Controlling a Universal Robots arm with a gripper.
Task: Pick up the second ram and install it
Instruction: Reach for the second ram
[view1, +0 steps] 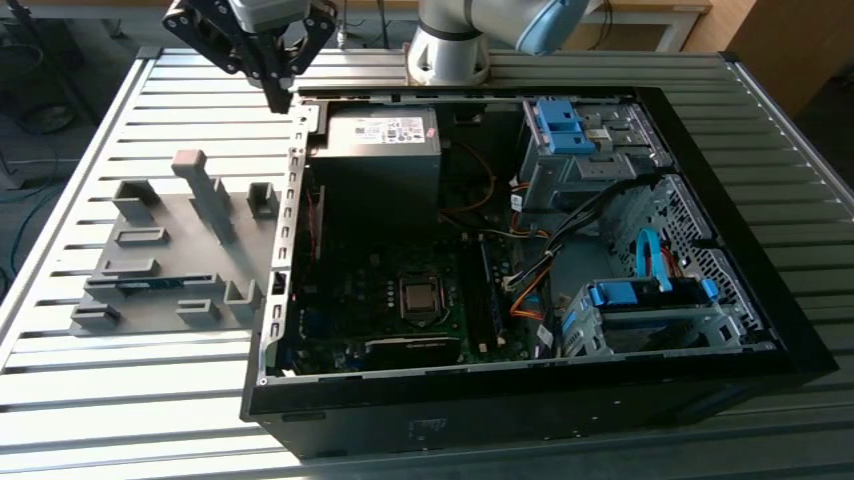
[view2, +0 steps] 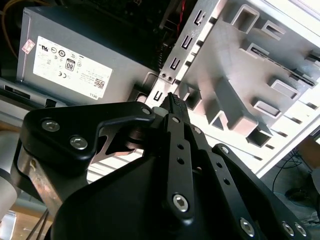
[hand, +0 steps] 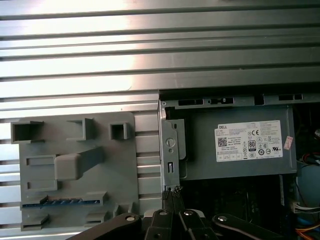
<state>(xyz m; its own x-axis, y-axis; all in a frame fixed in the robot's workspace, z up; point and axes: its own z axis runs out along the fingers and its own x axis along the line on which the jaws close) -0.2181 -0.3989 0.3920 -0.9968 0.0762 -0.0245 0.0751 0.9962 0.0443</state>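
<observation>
One blue ram stick (hand: 60, 202) lies slotted in the grey tray (hand: 125, 175).

open computer case (view1: 534, 400) on slatted metal table (view1: 134, 400) | grey power supply (view1: 383, 150) in a corner of case | grey holder tray (view1: 160, 270) beside case, exterior view's left | blue drive brackets (view1: 561, 125) inside

The second ram (hand: 60, 202), a thin blue stick, is seen lying on edge, seated in a grey holder (hand: 120, 170) slot, well apart from the jaws.

Arm (view1: 461, 45) extended toward exterior view's left; end effector (view1: 279, 96) pointing down, fingers (view2: 175, 112) pressed together
</observation>
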